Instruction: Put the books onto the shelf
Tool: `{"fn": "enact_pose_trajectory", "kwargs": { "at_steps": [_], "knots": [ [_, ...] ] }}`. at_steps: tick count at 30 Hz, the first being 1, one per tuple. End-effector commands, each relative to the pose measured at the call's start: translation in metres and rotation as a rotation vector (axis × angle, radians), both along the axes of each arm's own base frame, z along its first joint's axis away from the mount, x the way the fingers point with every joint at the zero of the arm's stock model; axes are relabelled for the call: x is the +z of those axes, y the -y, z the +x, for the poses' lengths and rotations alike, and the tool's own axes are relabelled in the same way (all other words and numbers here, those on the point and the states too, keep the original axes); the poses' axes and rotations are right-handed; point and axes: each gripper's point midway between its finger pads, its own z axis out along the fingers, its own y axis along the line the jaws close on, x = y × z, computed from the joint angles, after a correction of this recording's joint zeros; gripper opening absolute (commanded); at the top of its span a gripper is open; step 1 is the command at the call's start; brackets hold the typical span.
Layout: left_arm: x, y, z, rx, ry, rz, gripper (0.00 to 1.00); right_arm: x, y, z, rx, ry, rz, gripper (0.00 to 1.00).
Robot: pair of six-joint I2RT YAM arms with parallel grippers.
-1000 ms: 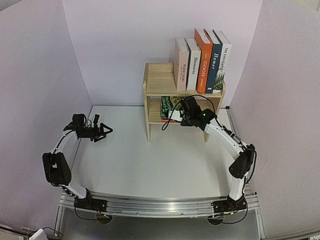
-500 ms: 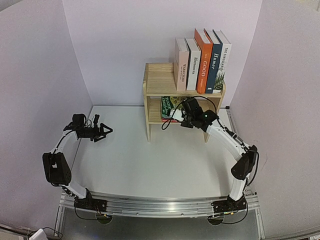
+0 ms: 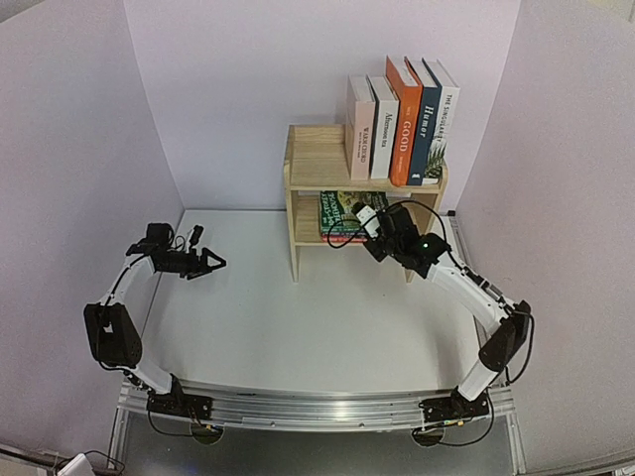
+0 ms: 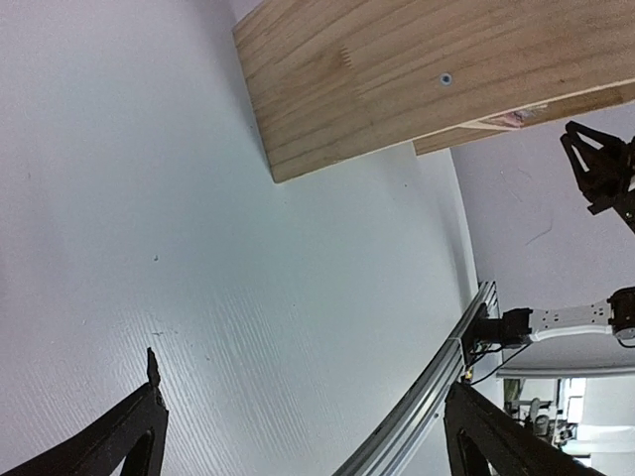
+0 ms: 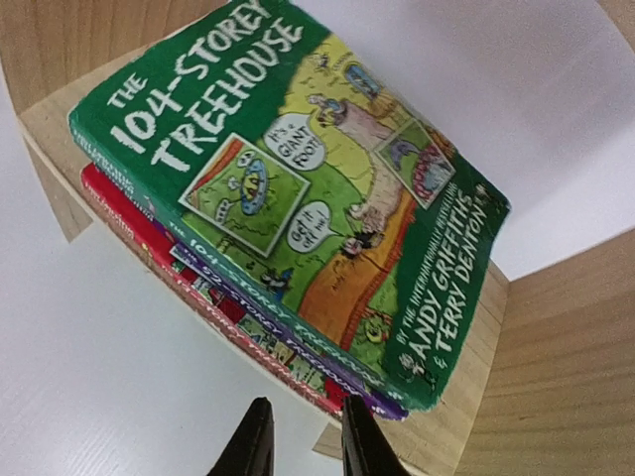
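Right wrist view shows the right gripper [image 5: 303, 421], jaws narrowly parted and empty, near the green book [image 5: 298, 198] on the shelf [image 5: 556, 347], so any retreat should run straight back.

**Bare Wood, Glossy Covers**

The shelf [image 3: 317, 159] is pale unpainted wood with plain grain and a matt finish. The green book [image 5: 298, 198] has a glossy printed paper cover, green along its edges. The table [image 3: 298, 317] is white with a faint, fine texture. The rail [image 3: 317, 409] is brushed metal.
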Motion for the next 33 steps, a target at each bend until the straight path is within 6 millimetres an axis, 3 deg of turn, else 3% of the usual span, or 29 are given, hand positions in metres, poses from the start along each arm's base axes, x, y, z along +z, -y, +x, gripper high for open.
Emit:
{"fn": "enact_pose_trajectory", "kwargs": {
  "at_steps": [1, 5, 8, 13, 21, 24, 29, 33],
  "knots": [
    [0.041, 0.024, -0.035, -0.27, 0.241, 0.167, 0.95, 0.05, 0.018, -0.004, -0.196, 0.128, 0.405, 0.32],
    [0.05, 0.031, -0.055, -0.46, 0.428, 0.365, 0.91, 0.044, 0.04, 0.0, -0.334, 0.079, 0.591, 0.5],
    [0.069, 0.047, -0.052, -0.529, 0.627, 0.442, 0.89, 0.035, 0.056, 0.006, -0.435, 0.022, 0.747, 0.66],
    [0.112, 0.112, -0.031, -0.529, 0.957, 0.444, 0.92, 0.023, 0.065, 0.019, -0.535, -0.04, 0.898, 0.87],
    [0.145, 0.209, -0.022, -0.5, 1.329, 0.373, 0.94, 0.017, 0.069, 0.038, -0.648, -0.053, 1.05, 0.86],
    [0.149, 0.224, -0.025, -0.494, 1.392, 0.36, 0.91, 0.012, 0.069, 0.038, -0.672, -0.061, 1.101, 0.79],
    [0.131, 0.251, -0.046, -0.582, 1.549, 0.35, 0.87, 0.005, 0.077, 0.034, -0.688, -0.008, 1.189, 0.77],
    [0.124, 0.276, -0.026, -0.51, 1.531, 0.346, 0.83, 0.003, 0.082, 0.034, -0.702, 0.024, 1.247, 0.8]
  ]
}}
